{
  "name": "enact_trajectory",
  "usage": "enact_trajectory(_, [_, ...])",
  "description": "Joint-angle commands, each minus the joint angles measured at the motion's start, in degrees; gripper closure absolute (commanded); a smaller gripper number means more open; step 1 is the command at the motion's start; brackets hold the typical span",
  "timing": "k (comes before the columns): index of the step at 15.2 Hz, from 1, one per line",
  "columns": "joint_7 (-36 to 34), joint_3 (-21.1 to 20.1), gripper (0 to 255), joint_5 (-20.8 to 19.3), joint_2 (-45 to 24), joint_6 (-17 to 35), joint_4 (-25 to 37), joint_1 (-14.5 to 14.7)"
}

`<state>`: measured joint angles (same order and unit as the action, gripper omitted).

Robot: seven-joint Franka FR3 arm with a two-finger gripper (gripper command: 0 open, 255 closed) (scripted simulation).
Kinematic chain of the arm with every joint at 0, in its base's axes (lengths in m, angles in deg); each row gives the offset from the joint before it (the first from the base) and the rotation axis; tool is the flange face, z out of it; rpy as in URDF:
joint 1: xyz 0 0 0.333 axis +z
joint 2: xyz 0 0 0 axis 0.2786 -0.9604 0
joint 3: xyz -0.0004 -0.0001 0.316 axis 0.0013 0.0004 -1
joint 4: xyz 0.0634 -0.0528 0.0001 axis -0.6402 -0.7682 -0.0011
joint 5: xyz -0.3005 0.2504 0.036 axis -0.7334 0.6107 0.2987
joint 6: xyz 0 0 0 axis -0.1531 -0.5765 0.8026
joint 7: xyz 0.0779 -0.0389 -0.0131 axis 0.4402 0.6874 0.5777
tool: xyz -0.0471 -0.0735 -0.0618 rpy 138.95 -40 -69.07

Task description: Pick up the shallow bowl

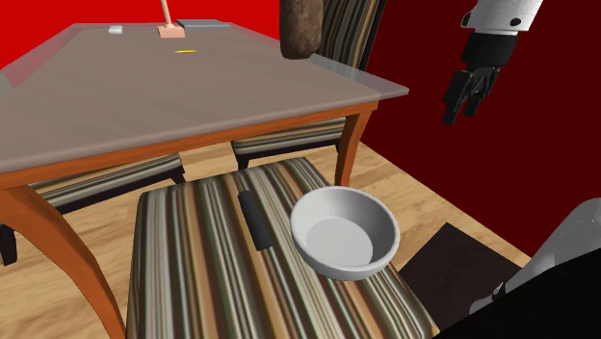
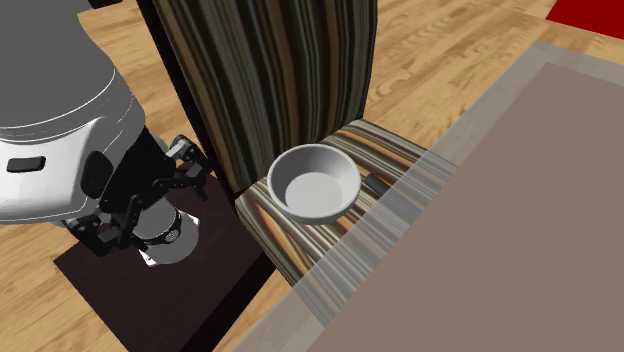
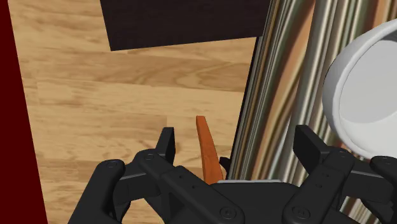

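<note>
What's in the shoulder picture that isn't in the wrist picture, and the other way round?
Shoulder view's own: the big table, a pink thing on it, and a dark stick lying on the striped chair beside the white bowl. Wrist view's own: a close look at the end effector, its fingers standing apart, holding nothing. Shared: the bowl, the chair, the end effector, wooden floor and dark mat.

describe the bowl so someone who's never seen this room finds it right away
Start at the big grey-topped table with orange-brown legs; a striped chair stands beside it. On that chair's seat sits a round, shallow bowl, empty. It is plain pale grey, unlike the small black bar lying next to it on the stripes.
</note>
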<state>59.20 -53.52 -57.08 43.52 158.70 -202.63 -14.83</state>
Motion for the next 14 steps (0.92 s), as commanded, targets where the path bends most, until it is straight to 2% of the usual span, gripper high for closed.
enact_trajectory(1, [0.00,0.00,0,0.00,0.00,0.00,0.00,0.00])
enact_trajectory(8, [-7.01,-5.70,0,6.55,1.24,10.12,-9.98,2.39])
enact_trajectory(14, [-12.56,-11.28,0,12.48,-0.96,20.08,-15.90,5.17])
